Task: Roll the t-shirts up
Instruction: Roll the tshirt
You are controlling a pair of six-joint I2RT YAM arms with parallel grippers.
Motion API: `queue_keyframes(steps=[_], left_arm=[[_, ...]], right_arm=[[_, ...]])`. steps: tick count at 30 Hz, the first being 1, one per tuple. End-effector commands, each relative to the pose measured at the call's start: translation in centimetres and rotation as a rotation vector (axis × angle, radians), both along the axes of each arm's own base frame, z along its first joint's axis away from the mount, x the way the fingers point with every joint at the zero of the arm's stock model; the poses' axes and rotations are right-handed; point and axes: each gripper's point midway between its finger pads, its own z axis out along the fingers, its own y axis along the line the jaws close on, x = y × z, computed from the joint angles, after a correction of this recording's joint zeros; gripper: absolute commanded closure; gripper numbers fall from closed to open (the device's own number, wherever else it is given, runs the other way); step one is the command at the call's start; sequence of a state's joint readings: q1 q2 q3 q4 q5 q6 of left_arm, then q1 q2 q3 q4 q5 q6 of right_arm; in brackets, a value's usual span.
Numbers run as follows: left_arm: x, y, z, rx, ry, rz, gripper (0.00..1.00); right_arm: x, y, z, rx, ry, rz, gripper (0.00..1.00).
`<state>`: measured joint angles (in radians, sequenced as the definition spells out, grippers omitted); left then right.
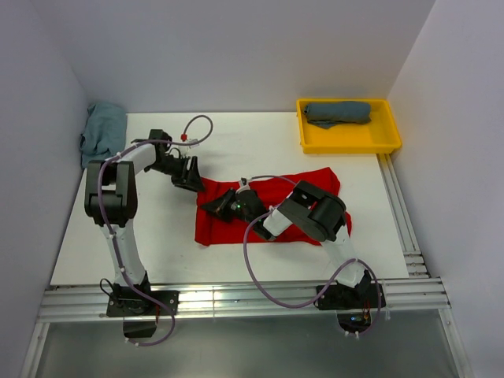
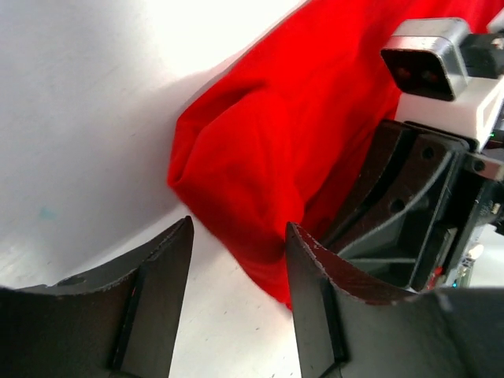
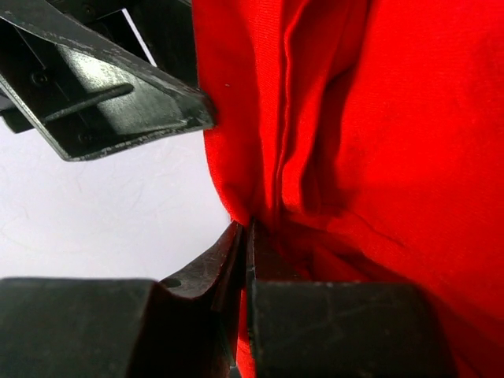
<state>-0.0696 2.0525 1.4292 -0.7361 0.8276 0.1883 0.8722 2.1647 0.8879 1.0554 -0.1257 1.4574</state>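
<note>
Surface point(image 1: 94, 252): a white top, with both arm bases bolted at its near edge.
Right fingers point(image 3: 209, 268): pressed together on a fold at the left end of the red shirt point(image 3: 378, 142), with cloth pinched between the tips. From above they point(image 1: 216, 205) are seen near the middle of the surface, pointed toward the left edge.
Red shirt point(image 1: 315, 185): laid flat around the middle of the surface, a little toward the right edge. It is creased and doubled over at its left end point(image 2: 276, 134) and partly covered by the right arm.
Left fingers point(image 2: 157, 268): half open, with nothing gripped. They point(image 1: 189, 177) are placed just beside the far left corner of the red shirt. The folded corner is seen just beyond the gap; whether it is touched cannot be told.
Both sets of fingers: brought near each other at the shirt's left end.
Teal shirt point(image 1: 102, 132): crumpled in the far left corner of the surface, well apart from the red shirt.
Yellow tray point(image 1: 350, 144): set in the far right corner.
Blue shirt point(image 1: 339, 113): bundled inside the tray, along its far side.
</note>
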Motion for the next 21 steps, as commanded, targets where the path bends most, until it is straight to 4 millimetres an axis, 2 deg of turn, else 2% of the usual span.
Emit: queue_keyframes(steps=[1,2,5,6,7,9,10,11,12,13,14,15,16,17,19,21], left_arm=[[1.3,-0.6,0.8,0.053,-0.062,0.002,0.45],[1.4,-0.8,0.8,0.061,-0.068,-0.002,0.46],[1.7,-0.9,0.9,0.114,-0.081,0.004,0.57],[1.9,-0.6,0.7,0.148,-0.089,0.011,0.68],[2.0,-0.7,0.9,0.171,-0.096,0.012,0.72],[2.2,-0.3,0.6,0.235,-0.106,0.018,0.82],[2.2,-0.5,0.8,0.255,-0.117,0.017,0.85],[2.2,-0.5,0.7,0.278,-0.121,0.018,0.92],[2.2,-0.3,0.7,0.305,-0.127,0.022,0.95],[2.4,-0.2,0.7,0.352,-0.140,0.027,0.97],[2.3,0.0,0.6,0.381,-0.140,0.029,1.00],[2.2,-0.3,0.6,0.403,-0.150,0.021,1.00],[2.3,0.1,0.4,0.447,-0.160,0.027,1.00],[2.2,0.1,0.4,0.466,-0.160,0.022,1.00],[2.2,0.1,0.4,0.502,-0.166,0.018,1.00],[2.1,0.0,0.4,0.523,-0.167,0.011,1.00]], right_arm=[[0.2,0.1,0.5,0.039,-0.012,0.003,0.94],[0.3,0.0,0.4,0.035,-0.012,0.004,0.94],[0.3,0.1,0.2,0.012,-0.008,0.007,0.94],[0.3,0.0,0.1,-0.002,-0.007,0.001,0.94],[0.3,-0.2,-0.4,-0.034,0.000,-0.001,0.94],[0.5,-0.4,-0.2,-0.063,-0.005,-0.012,0.94],[0.4,-0.6,-1.0,-0.109,0.003,-0.008,0.94],[0.5,-0.7,-0.6,-0.125,-0.002,-0.013,0.92],[0.6,-0.5,-0.4,-0.142,-0.010,-0.012,0.91],[0.8,-1.1,-0.9,-0.203,-0.009,-0.022,0.88],[0.8,-1.1,-1.0,-0.232,-0.011,-0.024,0.81],[0.8,-0.8,-0.6,-0.253,-0.022,-0.022,0.77],[0.9,-1.4,-1.2,-0.313,-0.027,-0.033,0.73],[0.7,-1.2,-0.5,-0.325,-0.040,-0.024,0.64],[0.8,-1.3,-0.2,-0.391,-0.071,-0.042,0.57],[1.0,-0.9,1.5,-0.400,-0.104,-0.053,0.51]])
